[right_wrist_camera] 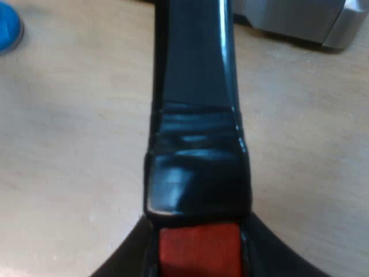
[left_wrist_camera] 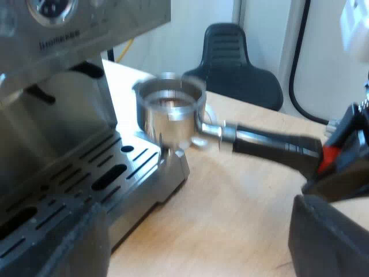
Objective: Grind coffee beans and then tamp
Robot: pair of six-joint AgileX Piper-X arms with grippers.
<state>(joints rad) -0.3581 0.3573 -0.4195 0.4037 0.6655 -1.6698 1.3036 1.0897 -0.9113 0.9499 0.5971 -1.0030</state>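
Right end effector (right_wrist_camera: 199, 257) is pinching the red end (right_wrist_camera: 199, 245) of the portafilter's handle (right_wrist_camera: 196, 115), its two fingers pressing in on either side of the very tip. It is holding the portafilter (left_wrist_camera: 173, 109) roughly level, basket mouth up, at the outer corner of the espresso machine's (left_wrist_camera: 63, 109) drip tray (left_wrist_camera: 115, 173). I cannot tell whether the basket is touching that corner or hanging just above it, nor whether grounds are lying inside. Left end effector (left_wrist_camera: 196, 245) is hovering with its fingers spread wide and nothing between them, facing the basket across the table (left_wrist_camera: 242, 208). The blue tamper (right_wrist_camera: 7, 29) is sitting on the table, well apart from the handle.

As I am judging it, the main danger is coming from where the right end effector is gripping. With the hold at the far tip of a long handle, the heavy basket is acting as a lever, so any bump could be rolling or sagging it between the fingers. The tray corner is sitting close enough for such a knock. A tilted basket would be missing its seat at the machine, or spilling any coffee it is carrying.
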